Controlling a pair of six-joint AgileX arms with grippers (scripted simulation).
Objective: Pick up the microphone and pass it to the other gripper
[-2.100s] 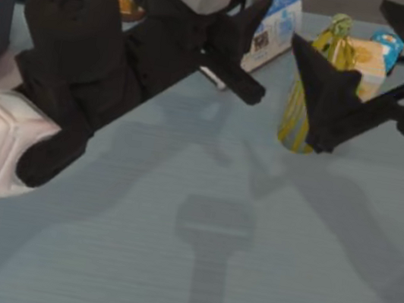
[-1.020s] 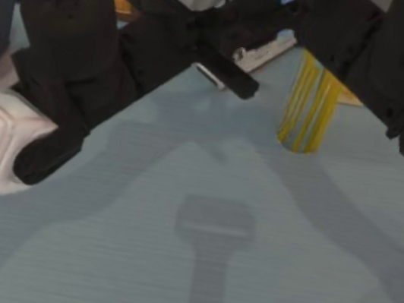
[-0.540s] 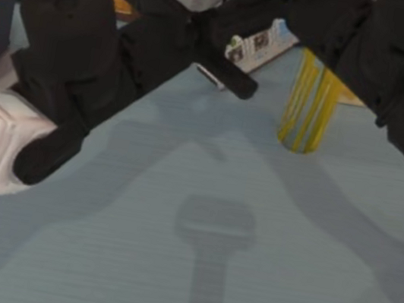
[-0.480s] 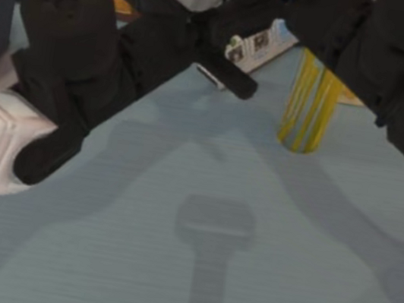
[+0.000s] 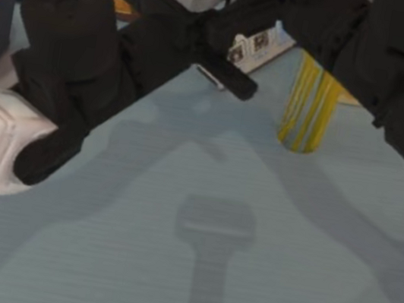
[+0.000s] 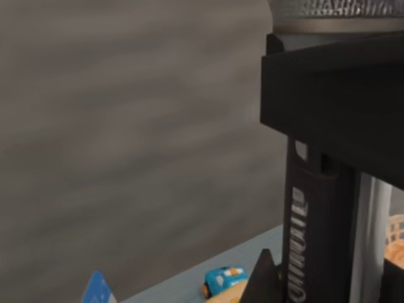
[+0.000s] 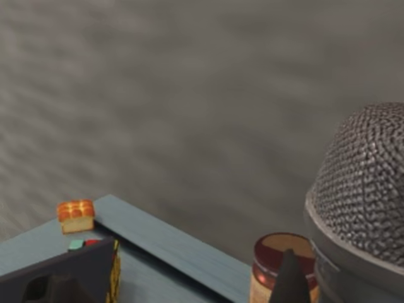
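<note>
Two bulky black-and-white robot arms reach toward the far middle of the table and meet there. The left arm's black two-fingered gripper (image 5: 226, 74) extends from the left side, its long fingers pointing right. Its fingers clamp the black stick-like handle of the slim microphone (image 6: 315, 227). The right arm's black two-fingered gripper (image 5: 266, 12) comes in from the right, crossing just above the left one. Whether its fingers are closed cannot be made out.

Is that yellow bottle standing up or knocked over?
Standing up: the yellow bottle rests on its base on the table. The right arm hides its top.
</note>
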